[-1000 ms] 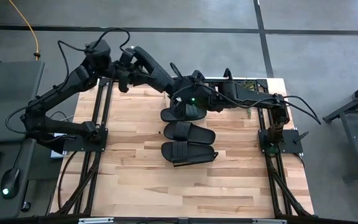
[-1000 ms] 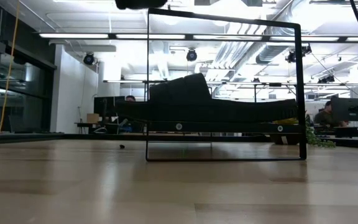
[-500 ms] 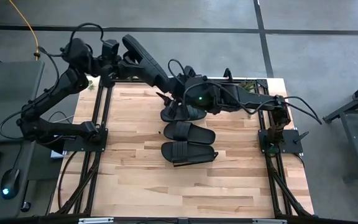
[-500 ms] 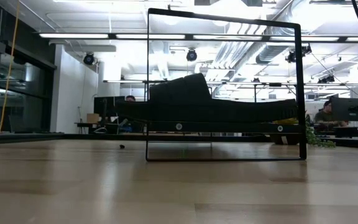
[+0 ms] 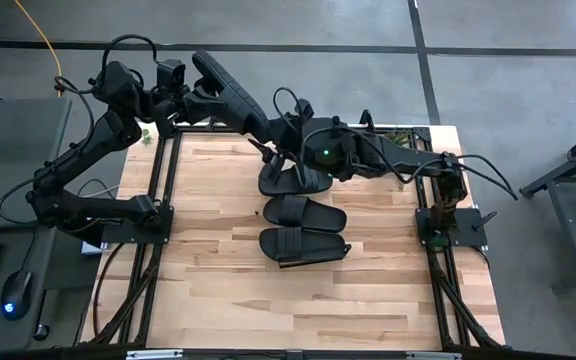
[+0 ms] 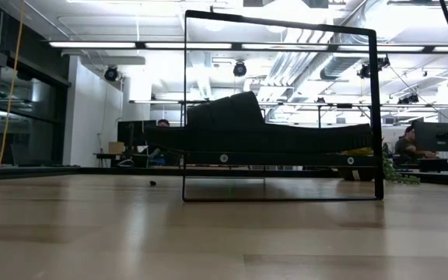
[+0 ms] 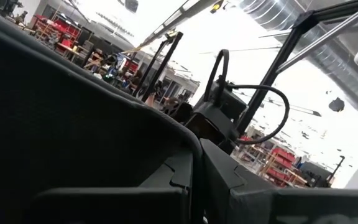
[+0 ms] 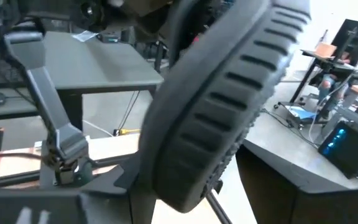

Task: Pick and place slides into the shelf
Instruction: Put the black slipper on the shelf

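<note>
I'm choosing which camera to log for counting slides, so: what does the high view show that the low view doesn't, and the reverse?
Only the high view shows both arms meeting over the far middle of the table, the left gripper, the right gripper and three slides in a column: far, middle, near. Only the low view shows the black wire frame upright, and the room behind with seated people. Both share the wooden tabletop and at least one slide, seen side-on in the low view.
</note>
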Robot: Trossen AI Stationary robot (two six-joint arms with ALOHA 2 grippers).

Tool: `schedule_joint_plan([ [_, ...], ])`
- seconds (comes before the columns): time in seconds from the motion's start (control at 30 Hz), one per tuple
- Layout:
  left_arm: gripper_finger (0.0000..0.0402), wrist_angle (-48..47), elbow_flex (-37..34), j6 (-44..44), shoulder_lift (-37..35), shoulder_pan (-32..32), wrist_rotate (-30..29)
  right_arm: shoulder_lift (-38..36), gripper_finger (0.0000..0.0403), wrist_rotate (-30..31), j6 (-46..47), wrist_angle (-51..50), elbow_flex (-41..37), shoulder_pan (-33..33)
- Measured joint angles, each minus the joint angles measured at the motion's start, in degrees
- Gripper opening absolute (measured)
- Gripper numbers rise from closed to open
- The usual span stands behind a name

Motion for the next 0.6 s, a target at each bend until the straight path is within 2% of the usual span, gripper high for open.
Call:
schedule_joint_plan([
  [0.17,0.0005,0.0,0.0,0.4,0.1,-0.1,0.1,0.0,0.0187,3.7,-1.5,2.0,-0.1,-0.4],
  [0.33,0.0005,-0.1,0.0,0.5,0.1,0.0,0.0,0.0,0.0170,4.3,-2.4,3.9,-0.1,-1.2],
  [0.43,0.0005,-0.2,0.0,0.6,0.1,0.0,-0.1,0.0,0.0144,4.6,-1.9,3.8,-0.1,-1.6],
  [0.6,0.0005,-0.6,-0.1,2.3,0.1,0.0,-0.7,0.0,0.0075,5.4,-1.3,2.9,-0.1,-2.2],
])
